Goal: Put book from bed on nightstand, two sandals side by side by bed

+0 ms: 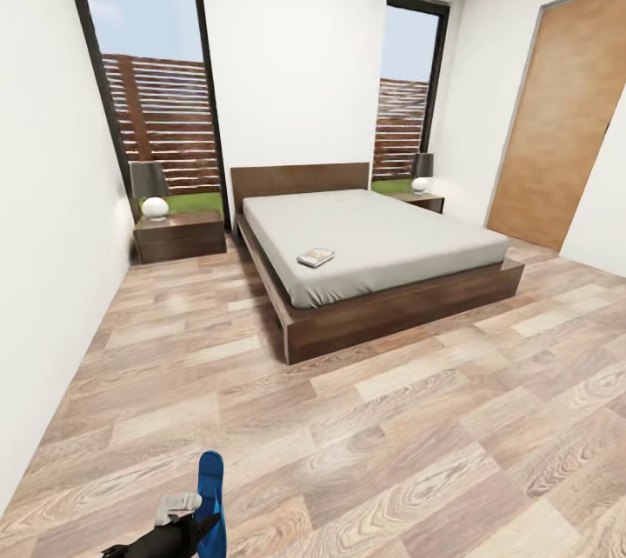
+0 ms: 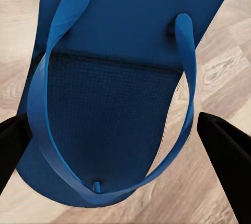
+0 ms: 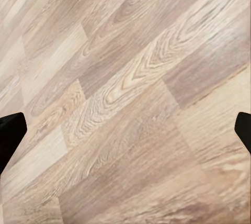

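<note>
Blue rubbery flat sandal (image 2: pixel 120 51), light and floppy, sits clamped edgewise in the left gripper (image 2: pixel 125 145) at six o'clock; the right gripper's (image 3: pixel 125 130) jaws stand apart. Thin paperback book (image 1: pixel 316 257) lies on the grey-mattressed bed (image 1: pixel 382 236) at twelve.

A wide stretch of wood-plank floor (image 1: pixel 391 419) lay open between the robot and the bed (image 1: pixel 382 280), with nothing standing on it. The bed occupied the middle of the far side. A floor strip ran between its near-left side and the left nightstand (image 1: pixel 180 235), whose top carried a lamp (image 1: pixel 152 189). The right nightstand (image 1: pixel 422 200) stood in the far corner beside the bed, also bearing a lamp (image 1: pixel 422 171). The mattress top was bare except for the book (image 1: pixel 316 257) near its left edge. A sandal (image 2: pixel 120 77) spanned the gap between the left gripper's (image 2: pixel 125 145) fingers. Bare floor lay between the right gripper's (image 3: pixel 125 127) spread fingers.
</note>
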Robot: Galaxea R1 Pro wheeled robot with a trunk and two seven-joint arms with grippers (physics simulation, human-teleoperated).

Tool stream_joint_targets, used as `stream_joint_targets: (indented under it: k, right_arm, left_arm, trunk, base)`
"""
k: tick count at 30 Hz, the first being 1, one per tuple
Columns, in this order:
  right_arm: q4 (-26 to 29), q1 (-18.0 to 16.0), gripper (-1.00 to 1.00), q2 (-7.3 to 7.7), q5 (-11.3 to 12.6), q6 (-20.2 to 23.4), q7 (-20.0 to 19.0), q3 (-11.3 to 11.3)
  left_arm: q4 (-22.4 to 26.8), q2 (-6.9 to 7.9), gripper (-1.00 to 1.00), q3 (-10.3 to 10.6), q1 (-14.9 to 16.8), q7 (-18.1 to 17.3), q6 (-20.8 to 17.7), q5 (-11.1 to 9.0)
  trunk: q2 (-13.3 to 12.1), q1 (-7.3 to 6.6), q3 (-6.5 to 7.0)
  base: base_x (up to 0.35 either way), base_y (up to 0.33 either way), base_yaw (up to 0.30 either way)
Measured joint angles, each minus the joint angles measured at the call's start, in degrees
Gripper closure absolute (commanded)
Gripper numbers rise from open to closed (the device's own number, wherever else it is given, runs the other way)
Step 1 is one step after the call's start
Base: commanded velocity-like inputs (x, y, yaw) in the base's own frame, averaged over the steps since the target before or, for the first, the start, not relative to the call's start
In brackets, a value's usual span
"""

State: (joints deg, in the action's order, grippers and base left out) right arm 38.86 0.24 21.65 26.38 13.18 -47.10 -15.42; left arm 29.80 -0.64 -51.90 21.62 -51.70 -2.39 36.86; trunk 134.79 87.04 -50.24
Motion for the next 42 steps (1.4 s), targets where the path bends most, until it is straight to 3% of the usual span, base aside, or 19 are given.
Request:
stream_joint_targets:
  k: [9,42]
  right_arm:
    - [0.0,0.0,-1.0,0.03,0.0,0.0,-0.1,0.0]
    - [0.0,0.0,-1.0,0.06,0.0,0.0,-0.1,0.0]
  left_arm:
    - [0.0,0.0,1.0,0.0,0.0,0.0,0.0,0.0]
    - [0.0,0.0,1.0,0.0,0.0,-0.1,0.1,0.0]
  trunk:
    - [0.0,0.02,0.0]
    - [0.0,0.03,0.0]
  base:
    - [0.195,0.0,-0.145]
    - [0.003,0.0,-0.282]
